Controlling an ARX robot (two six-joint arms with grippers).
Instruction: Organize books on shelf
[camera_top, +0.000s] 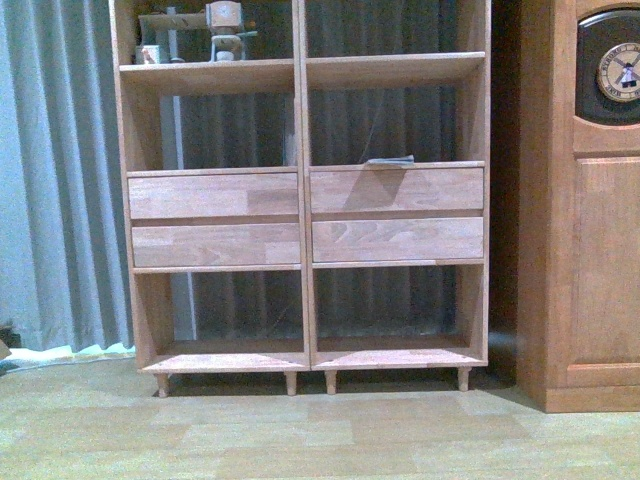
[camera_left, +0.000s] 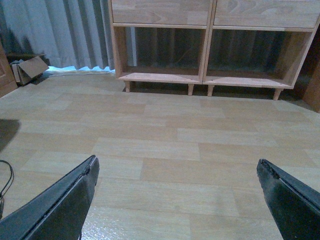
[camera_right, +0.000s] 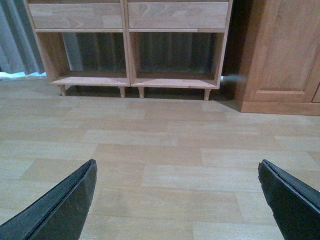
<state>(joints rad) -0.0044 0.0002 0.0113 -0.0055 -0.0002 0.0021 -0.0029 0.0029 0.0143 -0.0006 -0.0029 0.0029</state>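
The light-wood shelf (camera_top: 303, 215) stands straight ahead on short legs, with two columns of open compartments and four drawer fronts. A slim teal book (camera_top: 390, 160) lies flat on the ledge above the right drawers. No other book shows. Neither arm appears in the front view. In the left wrist view my left gripper (camera_left: 178, 169) hangs open over bare wooden floor, with the shelf (camera_left: 207, 80) well ahead of it. My right gripper (camera_right: 177, 169) is open too, nothing between its fingers, and the shelf (camera_right: 127, 80) stands about as far off.
A darker wood cabinet (camera_top: 590, 250) with a clock face (camera_top: 620, 72) stands right of the shelf. Grey curtains (camera_top: 60, 170) hang behind. A small figure (camera_top: 225, 30) and a mug (camera_top: 150, 54) sit in the top left compartment. A cardboard box (camera_left: 30, 70) lies by the curtain.
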